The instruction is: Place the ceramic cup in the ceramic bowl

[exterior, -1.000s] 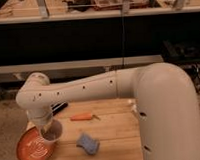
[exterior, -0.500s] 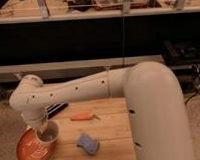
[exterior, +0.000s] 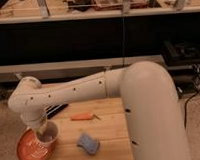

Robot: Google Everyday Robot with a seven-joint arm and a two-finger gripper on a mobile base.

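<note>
The ceramic cup (exterior: 49,135), off-white with a darker inside, hangs tilted over the right rim of the ceramic bowl (exterior: 29,149). The bowl is an orange-red dish with a pale swirl and sits at the front left corner of the wooden table (exterior: 110,129). My gripper (exterior: 43,128) reaches down from the white wrist (exterior: 28,100) and is shut on the cup's rim. The wrist hides most of the gripper.
A small orange carrot-like item (exterior: 83,116) lies mid-table. A blue sponge (exterior: 88,143) lies near the front edge. A black flat object (exterior: 58,111) lies behind the wrist. My thick white arm (exterior: 145,107) covers the table's right side. A dark counter stands behind.
The wrist and the cup have shifted slightly left and down, still over the bowl's right rim. The bowl, carrot and sponge have not moved.
</note>
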